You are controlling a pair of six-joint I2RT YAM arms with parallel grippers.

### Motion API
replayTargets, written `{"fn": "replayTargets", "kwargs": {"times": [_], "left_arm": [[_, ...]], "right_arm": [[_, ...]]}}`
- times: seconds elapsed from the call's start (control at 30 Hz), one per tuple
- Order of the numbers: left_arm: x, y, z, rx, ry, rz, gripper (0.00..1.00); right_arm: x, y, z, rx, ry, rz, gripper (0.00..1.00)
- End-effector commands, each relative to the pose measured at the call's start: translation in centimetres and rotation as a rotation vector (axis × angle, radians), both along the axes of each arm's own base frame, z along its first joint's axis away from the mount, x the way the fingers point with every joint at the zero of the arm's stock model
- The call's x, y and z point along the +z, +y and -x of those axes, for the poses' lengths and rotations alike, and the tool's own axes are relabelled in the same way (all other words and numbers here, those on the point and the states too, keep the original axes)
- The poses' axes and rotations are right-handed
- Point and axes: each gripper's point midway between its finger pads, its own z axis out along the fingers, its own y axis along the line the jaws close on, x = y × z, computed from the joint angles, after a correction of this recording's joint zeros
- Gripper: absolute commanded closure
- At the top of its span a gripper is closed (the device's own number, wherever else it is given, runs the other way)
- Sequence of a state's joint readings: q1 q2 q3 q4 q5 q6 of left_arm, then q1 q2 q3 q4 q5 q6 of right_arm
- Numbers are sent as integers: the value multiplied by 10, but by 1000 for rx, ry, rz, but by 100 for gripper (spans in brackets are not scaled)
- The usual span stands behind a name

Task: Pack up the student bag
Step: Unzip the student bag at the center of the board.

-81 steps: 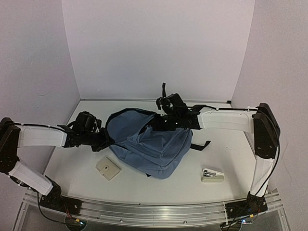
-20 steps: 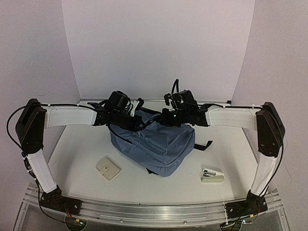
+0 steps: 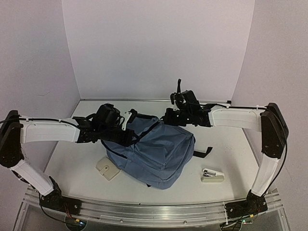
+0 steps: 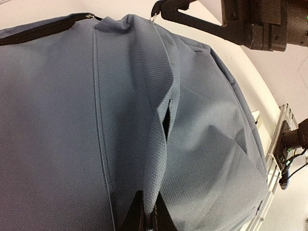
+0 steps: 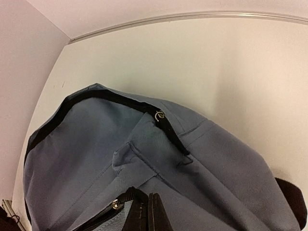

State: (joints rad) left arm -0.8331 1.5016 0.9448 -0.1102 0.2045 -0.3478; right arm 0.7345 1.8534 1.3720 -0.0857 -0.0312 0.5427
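The student bag (image 3: 163, 154), slate-blue with black trim, lies in the middle of the table. My left gripper (image 3: 132, 137) is at its left upper side. In the left wrist view the left gripper (image 4: 148, 217) is shut, pinching a raised fold of the student bag's fabric (image 4: 159, 120). My right gripper (image 3: 166, 117) is at the bag's far top edge. In the right wrist view the right gripper (image 5: 148, 211) is shut on a black zip pull (image 5: 126, 201) of the student bag (image 5: 86, 144). A second zip slider (image 5: 159, 115) shows on the black zip line.
A beige square case (image 3: 108, 168) lies on the table at the bag's near left. A small stapler (image 3: 212, 175) lies at the near right. A black strap (image 3: 204, 153) trails from the bag's right side. Walls close off the table at back and sides.
My left gripper has closed on the bag's fabric and drawn back toward the near left, pulling a fold up. The right gripper has stayed shut at the bag's top.
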Motion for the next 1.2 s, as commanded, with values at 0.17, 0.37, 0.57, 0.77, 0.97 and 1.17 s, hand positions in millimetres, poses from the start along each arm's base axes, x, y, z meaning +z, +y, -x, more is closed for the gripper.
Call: {"fn": "replayTargets", "kwargs": {"times": [0.17,0.37,0.57,0.77,0.97,1.17], "left_arm": [[-24,34,32,49,112,-55,100],[-23,38,29,82,107,-58,100],[-21,42,30,107,104,-35,100],[-27,49,31,153,128,-33,100],[-16,49,30,185,138,7,96],[11,35,20,170,142,6,56]], "right_arm": [[2,-27,-40,-142,-63,18,100],[9,-34,-40,-156,-78,22,100],[-11,-46,-44,-150,-24,23,100],[-39,-37,-34,-87,48,22,100],[-29,-32,-26,-36,48,-1,100],[37,-12,-7,100,-28,-112,60]]}}
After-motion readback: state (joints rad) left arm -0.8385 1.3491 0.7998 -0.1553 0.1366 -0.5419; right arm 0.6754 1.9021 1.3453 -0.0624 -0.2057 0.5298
